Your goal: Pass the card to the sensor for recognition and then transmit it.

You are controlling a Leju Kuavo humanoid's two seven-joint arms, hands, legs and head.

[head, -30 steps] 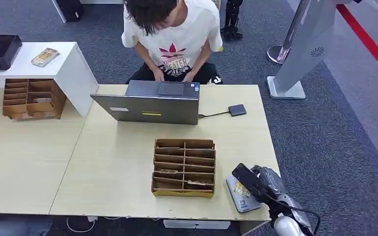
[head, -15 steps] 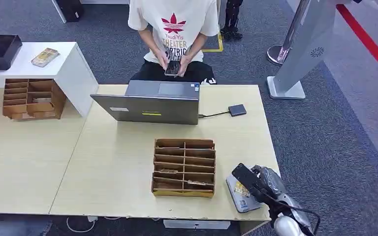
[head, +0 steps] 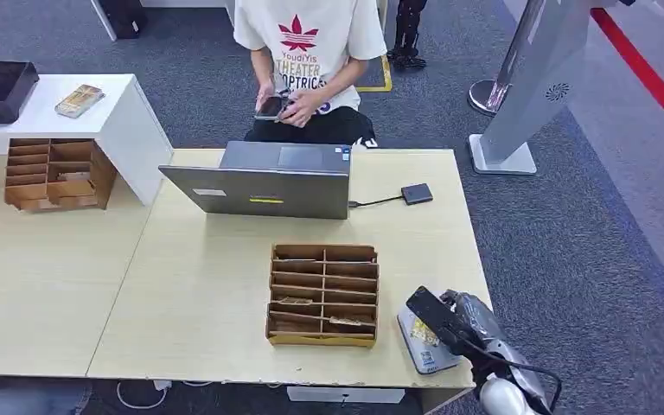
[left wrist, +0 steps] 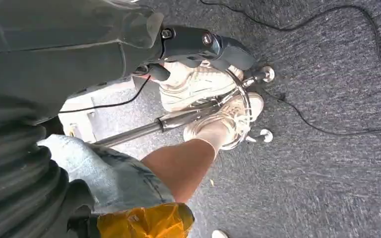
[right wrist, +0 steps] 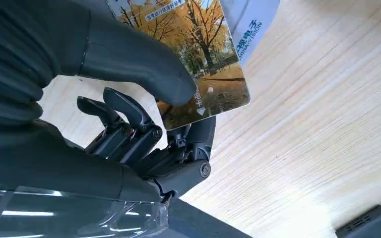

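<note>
My right hand (head: 452, 322) hangs over the table's near right corner and pinches a card (right wrist: 198, 54) printed with yellow autumn trees. In the right wrist view the grey thumb (right wrist: 134, 54) presses on the card's face and the dark fingers (right wrist: 129, 124) curl under it. The card (head: 426, 334) hovers just above the flat grey-white sensor pad (head: 418, 353), whose printed corner (right wrist: 250, 17) peeks out behind it. My left hand (left wrist: 198, 44) hangs beside the body over the carpet with nothing in it.
A brown slotted card box (head: 322, 294) stands left of the sensor. A laptop (head: 264, 186) and a small dark adapter (head: 417, 193) sit at the far edge, with a seated person (head: 311, 52) behind. A second slotted box (head: 56, 173) stands far left.
The person behind the laptop has sat upright and now holds a phone. My right hand and the card have barely moved.
</note>
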